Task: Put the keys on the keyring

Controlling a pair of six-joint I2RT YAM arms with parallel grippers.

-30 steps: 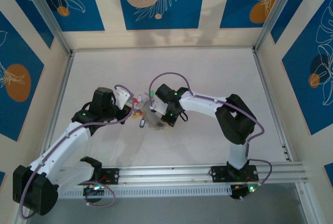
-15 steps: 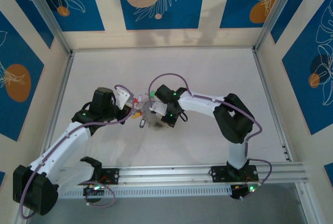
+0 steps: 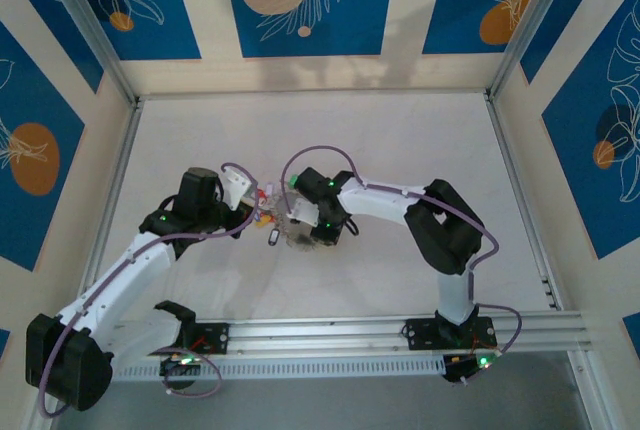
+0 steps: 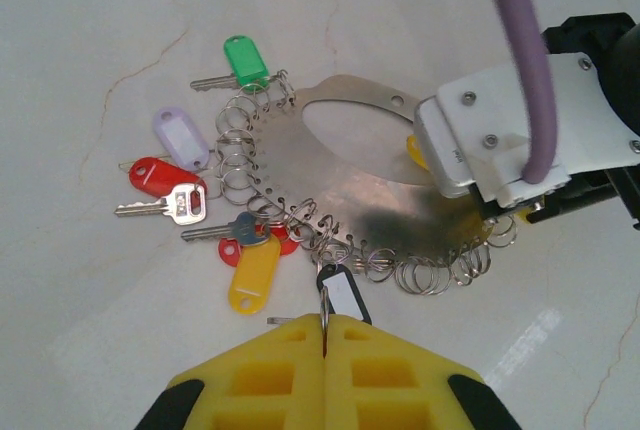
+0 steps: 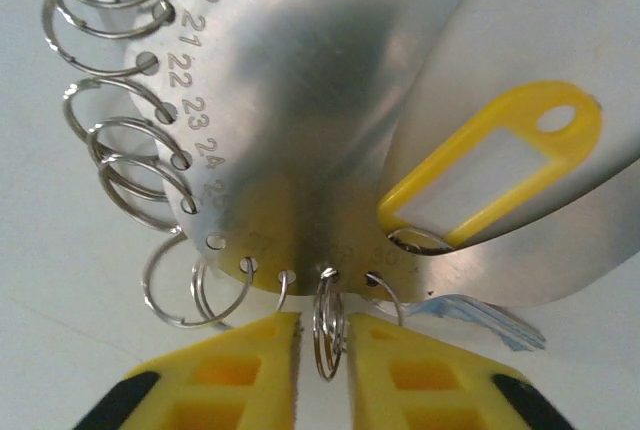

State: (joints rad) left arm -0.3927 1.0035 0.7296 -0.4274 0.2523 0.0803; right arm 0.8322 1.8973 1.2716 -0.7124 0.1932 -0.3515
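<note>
— What do the yellow fingers (image 4: 270,360) of the left gripper (image 4: 323,322) hold?

— They are pressed together on a thin split ring (image 4: 323,300); beyond it lies a black-rimmed tag (image 4: 345,290). It sits just beside the keyring (image 4: 330,200), a flat metal crescent edged with small rings.

— And the keys (image 4: 165,208)?

— Fanned over the pale worktop (image 4: 90,30) along the crescent's outer curve: a green tag (image 4: 245,60) at the top, then a white tag (image 4: 180,135), a red tag (image 4: 155,175) and a yellow tag (image 4: 255,270). The right arm (image 4: 500,140) covers the crescent's far end.

Left fingers (image 4: 262,370) pressed together; right fingers (image 5: 235,362) slightly apart.
</note>
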